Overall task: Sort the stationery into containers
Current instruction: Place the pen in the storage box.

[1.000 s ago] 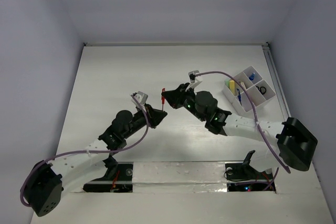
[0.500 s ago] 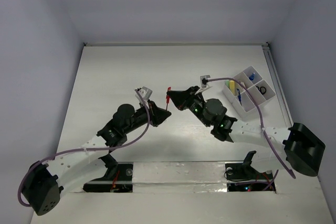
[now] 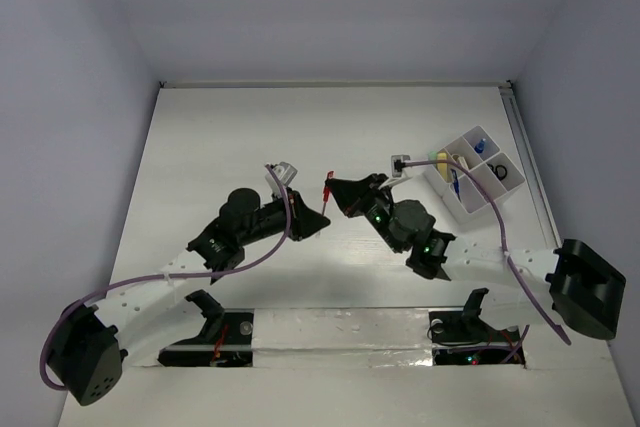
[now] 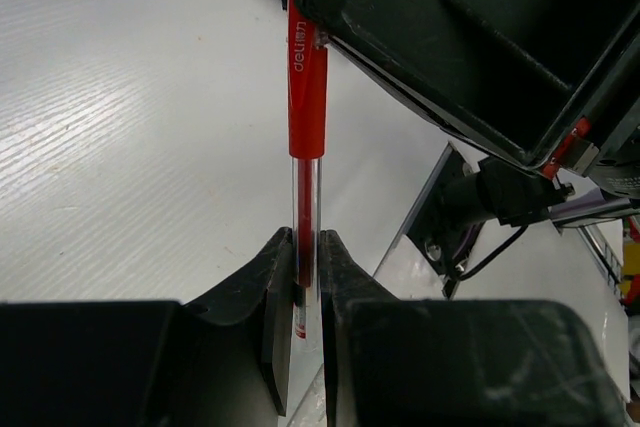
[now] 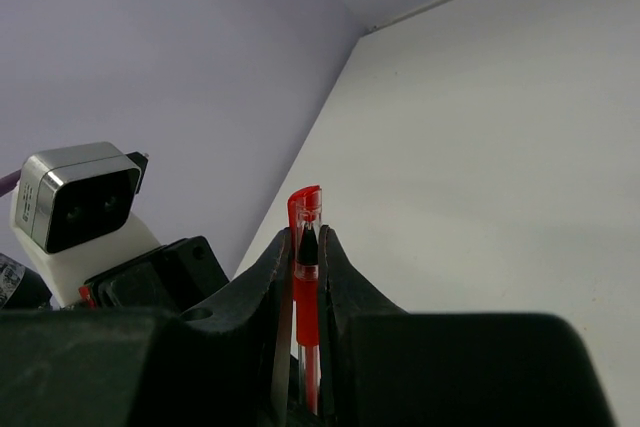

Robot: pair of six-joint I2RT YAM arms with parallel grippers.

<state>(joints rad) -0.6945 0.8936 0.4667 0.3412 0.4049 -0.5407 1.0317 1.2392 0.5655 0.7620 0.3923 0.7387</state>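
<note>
Both claws meet over the middle of the desk (image 3: 230,137), tip to tip, with one red pen (image 3: 327,188) shared between them.

Left claw (image 4: 305,247): pressed in on the pen's clear lower barrel. The two fingers (image 4: 275,292) touch it on either side, and the red ink tube shows through the plastic. In the left wrist view the pen rises straight up out of this grip, its red section printed with white lettering, and passes in front of the other arm's black housing.

Right claw (image 5: 305,257): pinching the red part of the same pen. The capped end and its clip stick out just past the fingertips. The left arm's wrist camera (image 5: 75,195) sits close by at lower left in this view.

The pen is held up clear of the desk.

White organiser tray (image 3: 441,190): at the far right of the desk, well apart from the pen. We note a pale yellow item (image 3: 438,159), a blue item (image 3: 479,146) and a black loop (image 3: 501,175), each in its own compartment; they are too small to name further
</note>
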